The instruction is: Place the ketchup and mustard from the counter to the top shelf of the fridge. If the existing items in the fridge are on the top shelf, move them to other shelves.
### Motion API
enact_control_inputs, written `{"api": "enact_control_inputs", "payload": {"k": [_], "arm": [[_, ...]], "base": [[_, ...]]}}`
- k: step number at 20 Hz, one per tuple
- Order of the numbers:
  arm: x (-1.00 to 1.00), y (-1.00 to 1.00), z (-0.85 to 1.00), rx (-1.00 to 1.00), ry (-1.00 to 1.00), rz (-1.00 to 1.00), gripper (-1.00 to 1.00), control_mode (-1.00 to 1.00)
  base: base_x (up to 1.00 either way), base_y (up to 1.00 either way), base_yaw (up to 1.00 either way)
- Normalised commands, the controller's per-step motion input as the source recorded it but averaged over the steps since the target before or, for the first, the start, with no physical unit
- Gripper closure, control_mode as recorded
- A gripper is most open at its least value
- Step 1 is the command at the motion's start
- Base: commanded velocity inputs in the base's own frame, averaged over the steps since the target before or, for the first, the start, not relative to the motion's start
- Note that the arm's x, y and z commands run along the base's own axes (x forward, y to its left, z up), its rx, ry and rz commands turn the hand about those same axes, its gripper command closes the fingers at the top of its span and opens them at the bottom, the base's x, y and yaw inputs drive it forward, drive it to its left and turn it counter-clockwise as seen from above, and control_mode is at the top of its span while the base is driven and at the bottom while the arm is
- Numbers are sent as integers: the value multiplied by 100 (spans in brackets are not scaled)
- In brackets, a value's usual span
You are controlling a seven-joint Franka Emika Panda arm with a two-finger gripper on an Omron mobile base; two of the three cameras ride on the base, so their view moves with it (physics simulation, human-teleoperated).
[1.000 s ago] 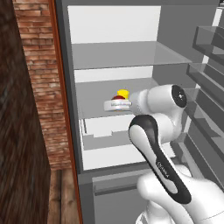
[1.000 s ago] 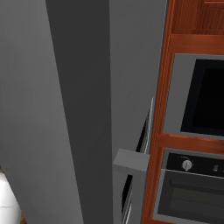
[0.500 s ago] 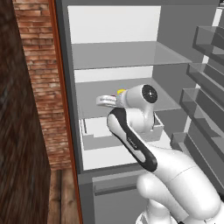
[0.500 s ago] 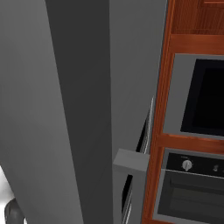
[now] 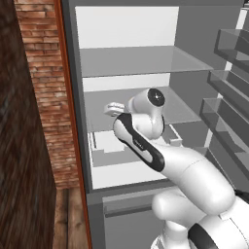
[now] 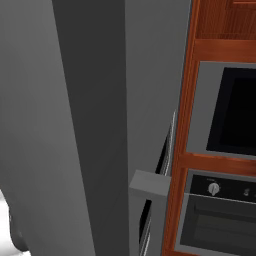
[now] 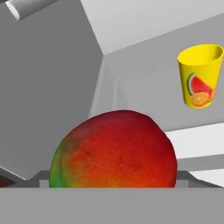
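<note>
A red mango with a green patch fills the low middle of the hand view. My gripper is shut on it, one grey fingertip against each side. In the left base view the gripper reaches into the fridge at the left of the second shelf, below the glass top shelf, and my arm hides the mango. A yellow cup printed with fruit stands further in, up and to the right in the hand view. Ketchup and mustard are out of view.
The open fridge door's bins line the right side. A brick wall and wooden edge close off the left. A drawer sits below the second shelf. The right base view shows the grey fridge door and an oven.
My elbow and forearm have swung left across the fridge opening while the hand stayed near the left of the second shelf. The yellow and red items beside the hand are now hidden.
</note>
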Motion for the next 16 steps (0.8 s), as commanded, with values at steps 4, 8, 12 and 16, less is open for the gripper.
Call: {"api": "enact_control_inputs", "payload": {"k": [4, 8, 12, 16], "arm": [[21, 0, -31, 0, 6, 0, 100, -100], [28, 0, -18, 0, 5, 0, 100, -100], [31, 0, -15, 0, 1, 0, 100, -100], [34, 12, -22, -2, 0, 0, 100, -100]], "base": [[0, 0, 0], [0, 0, 0], [0, 0, 0], [0, 0, 0]]}}
